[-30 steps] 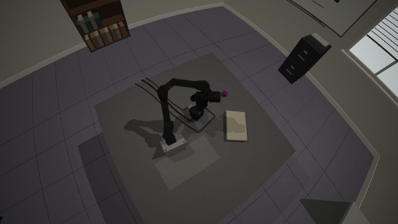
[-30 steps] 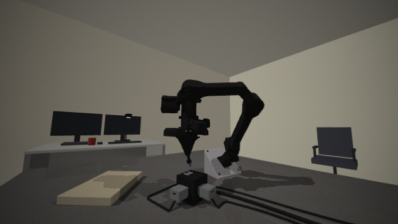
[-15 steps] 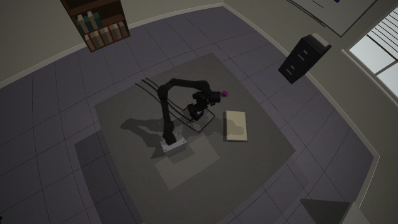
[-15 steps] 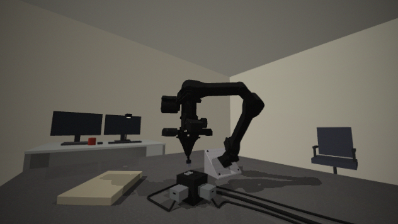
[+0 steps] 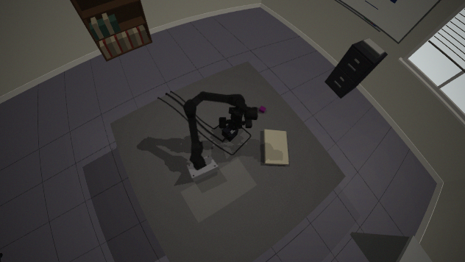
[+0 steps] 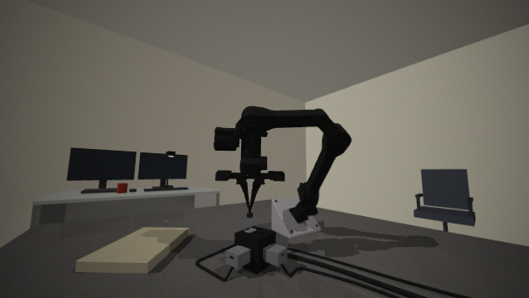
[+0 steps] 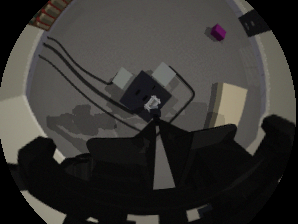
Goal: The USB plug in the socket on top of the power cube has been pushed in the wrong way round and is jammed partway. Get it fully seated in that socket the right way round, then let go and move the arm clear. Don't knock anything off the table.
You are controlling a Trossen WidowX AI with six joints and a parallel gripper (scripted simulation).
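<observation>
The black power cube (image 5: 229,135) (image 6: 254,243) (image 7: 143,81) stands upright on the table. Its top shows dark slots and a whitish patch (image 6: 250,230) (image 7: 152,104) near one corner. My gripper (image 6: 249,210) (image 7: 156,123) points down over the cube, its fingers shut on the small dark USB plug (image 6: 249,215) (image 7: 156,114). A pale tip shows under the plug in the exterior view, with a gap between it and the cube's top. Which way round the plug faces is too small to tell. In the top view the arm hides the fingertips.
Grey blocks (image 6: 238,256) (image 6: 276,254) (image 7: 123,78) (image 7: 163,74) sit against two cube sides. Black cables (image 5: 206,133) (image 6: 347,268) (image 7: 85,75) run around it. A cream slab (image 5: 276,137) (image 6: 134,251) (image 7: 231,105) lies beside it. A magenta block (image 5: 262,109) (image 7: 218,32) lies farther off.
</observation>
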